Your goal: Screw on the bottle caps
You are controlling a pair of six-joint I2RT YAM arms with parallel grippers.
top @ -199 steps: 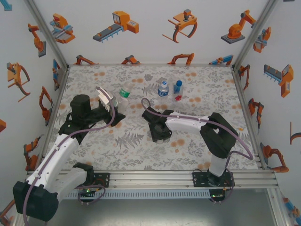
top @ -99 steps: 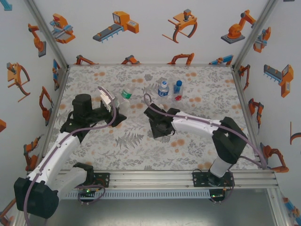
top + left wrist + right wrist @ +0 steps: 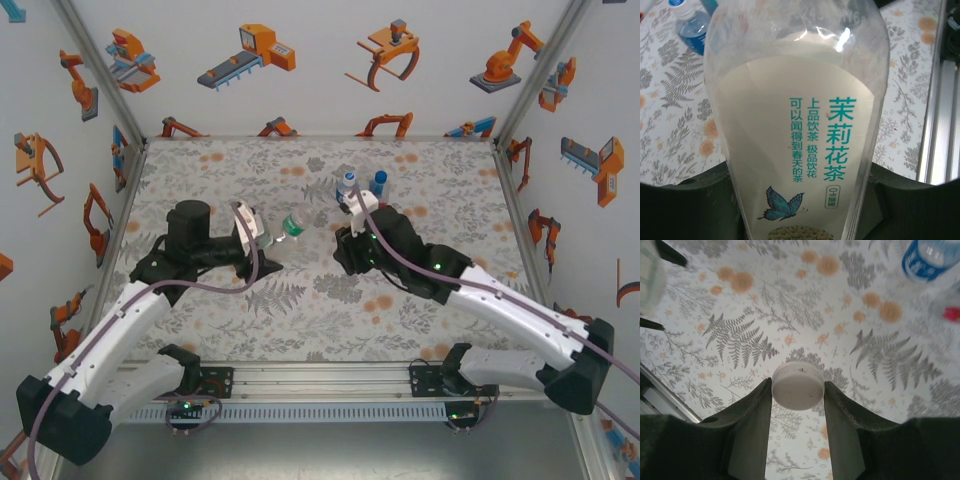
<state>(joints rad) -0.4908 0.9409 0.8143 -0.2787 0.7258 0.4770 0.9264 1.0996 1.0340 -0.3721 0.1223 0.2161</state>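
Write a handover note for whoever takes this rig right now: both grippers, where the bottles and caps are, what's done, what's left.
The left gripper is shut on the jasmine tea bottle, held tilted with its neck toward the right arm.
The right gripper is shut on a white cap between its fingers, apart from that bottle.
The water bottle and blue-tinted bottle stand far back on the table. Both look capped, tightness unclear.
Done: bottle and cap picked up.
Left: bring the cap to the tea bottle's neck and screw it on.
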